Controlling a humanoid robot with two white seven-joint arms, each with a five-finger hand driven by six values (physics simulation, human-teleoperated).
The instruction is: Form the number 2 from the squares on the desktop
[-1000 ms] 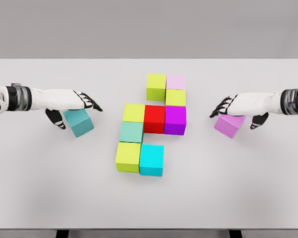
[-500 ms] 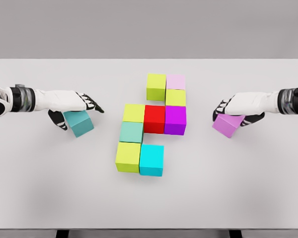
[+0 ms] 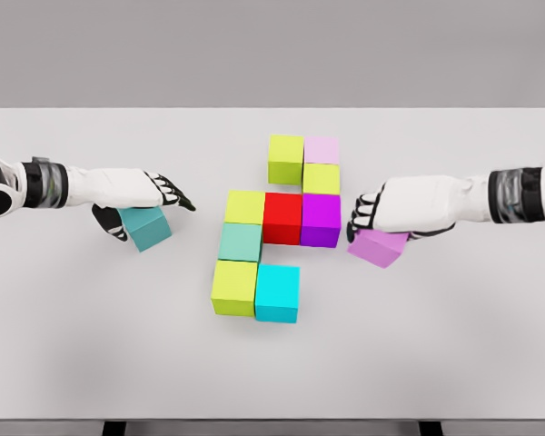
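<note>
A: Beside the red cube (image 3: 282, 218), out on its right, what moved in the head view?

B: The right hand (image 3: 392, 207) has carried the violet cube (image 3: 379, 247) inward; a second ago it sat well out from the red cube, now it is near the magenta cube (image 3: 321, 220) that touches the red one. The fingers are curled down over its top, so it is held

A: And on the far side of the red cube?

B: The left hand (image 3: 138, 191) has barely shifted. It lies over the teal cube (image 3: 146, 226), thumb behind it, fingers stretched flat over the top; I read that as still open, not yet a hold, well away from the red cube

A: What does that mean for the 2?

B: The cluster around the red cube on the table (image 3: 454, 354) stands unchanged: lime and pale pink above, lime, sea-green, lime and cyan below left. My guess is the violet cube is headed for that figure, though its slot is unclear
</note>
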